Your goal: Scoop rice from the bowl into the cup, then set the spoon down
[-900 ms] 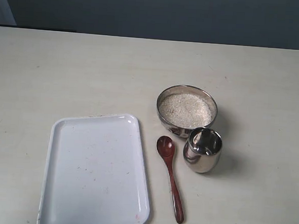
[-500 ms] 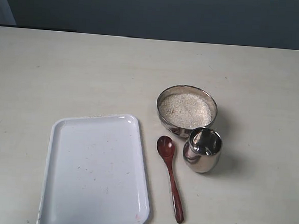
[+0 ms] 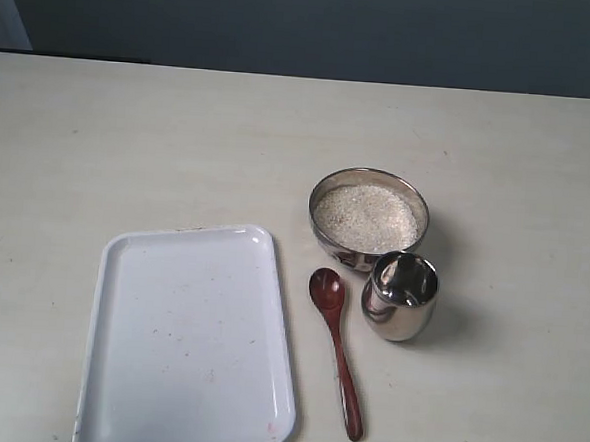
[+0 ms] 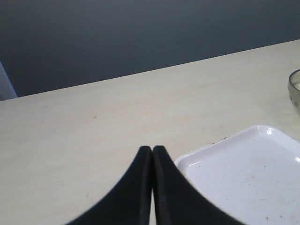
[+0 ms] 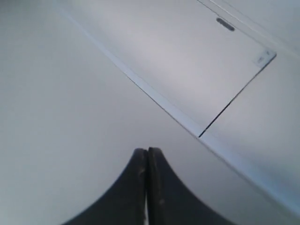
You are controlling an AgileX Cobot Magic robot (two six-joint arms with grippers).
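The steel bowl (image 3: pixel 368 218) stands right of the table's middle, filled with white rice (image 3: pixel 366 216). Just in front of it, touching or nearly so, is the smaller steel cup (image 3: pixel 400 296), upright, with no rice showing in it. The dark reddish-brown wooden spoon (image 3: pixel 337 349) lies flat left of the cup, round end toward the bowl, handle toward the front edge. Neither gripper appears in the exterior view. My left gripper (image 4: pixel 152 149) is shut and empty above bare table beside the tray; the bowl's rim (image 4: pixel 294 88) shows at that view's edge. My right gripper (image 5: pixel 147 151) is shut and empty, facing grey wall panels.
A white rectangular tray (image 3: pixel 190 340) with a few specks lies left of the spoon, reaching the front edge; its corner (image 4: pixel 243 168) shows in the left wrist view. The pale table (image 3: pixel 160 143) ends at a dark wall behind.
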